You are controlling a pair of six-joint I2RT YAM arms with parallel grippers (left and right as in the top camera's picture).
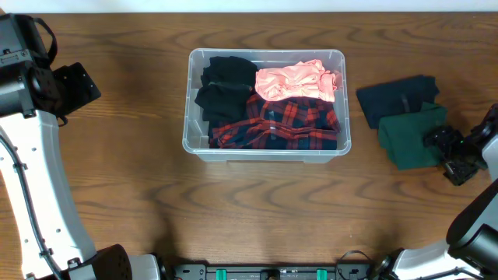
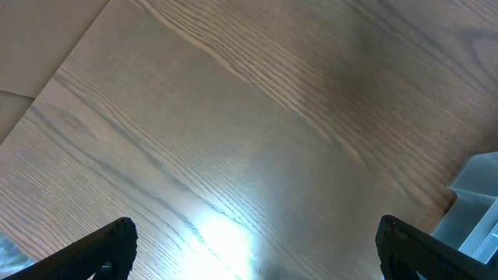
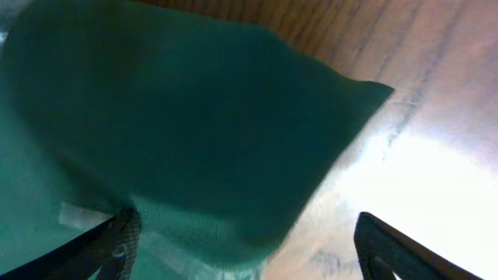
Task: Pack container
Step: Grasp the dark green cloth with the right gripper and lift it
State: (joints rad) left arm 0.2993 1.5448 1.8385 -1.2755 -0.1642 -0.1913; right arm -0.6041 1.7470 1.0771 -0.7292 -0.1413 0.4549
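The right gripper [image 3: 245, 237] is hanging over a folded green garment [image 3: 179, 117], its fingers spread wide, one over the cloth and the other past its edge. A navy garment [image 1: 395, 97] is lying just beyond it. The left gripper [image 2: 253, 253] is hanging with its fingers wide apart over the bare table [image 2: 233, 117]. The container [image 1: 268, 155] is sitting between the two grippers, holding black clothes [image 1: 226, 85], a pink garment [image 1: 296, 82] and a red plaid shirt [image 1: 288, 124].

My right wrist view is a blur: the green garment [image 3: 194, 132] swamps it, running off the left and top edges. My left wrist view catches just a corner of the container [image 2: 478, 206], clipped by the right edge. Overhead, the green garment hides part of the navy garment [image 1: 393, 97].
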